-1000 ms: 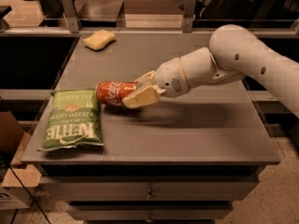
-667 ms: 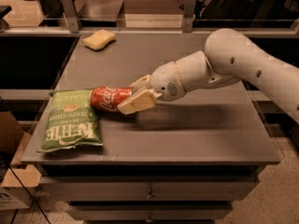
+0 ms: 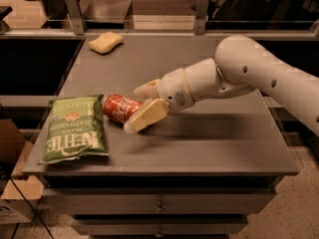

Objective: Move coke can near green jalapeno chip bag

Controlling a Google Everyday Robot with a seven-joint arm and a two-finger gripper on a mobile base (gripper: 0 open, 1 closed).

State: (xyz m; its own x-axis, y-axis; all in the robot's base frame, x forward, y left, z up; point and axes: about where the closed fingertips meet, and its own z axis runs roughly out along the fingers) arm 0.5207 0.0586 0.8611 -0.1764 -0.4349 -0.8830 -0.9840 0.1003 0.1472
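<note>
Just left of the tabletop's middle, the gripper (image 3: pixel 132 109) sits low over the surface, its two cream-coloured fingers (image 3: pixel 149 114) open around the coke can (image 3: pixel 118 108). One finger lies behind the can's far side and the other, broader in this view, crosses its near right end, with its tip down on or just above the table (image 3: pixel 224 143). The can lies on its side, the red body with white script facing up and toward the camera, and its long axis runs roughly left to right. Only its left two thirds show; the rest is hidden by the near finger and the wrist.

The can's left end is right at the upper right edge of the green jalapeno chip bag (image 3: pixel 75 128); whether the two actually touch cannot be told. The bag lies flat at the table's left front, the white KETTLE lettering running across it, a small red-orange emblem above it and a paler green band at the far end.

From the gripper the white arm (image 3: pixel 249 73) runs up and to the right, leaving the view at the right edge. A yellow sponge (image 3: pixel 105 42) rests at the far left corner, well apart from both can and bag. Under the grey top is a drawer front (image 3: pixel 159 203), and a cardboard box (image 3: pixel 11 148) stands on the floor at left.
</note>
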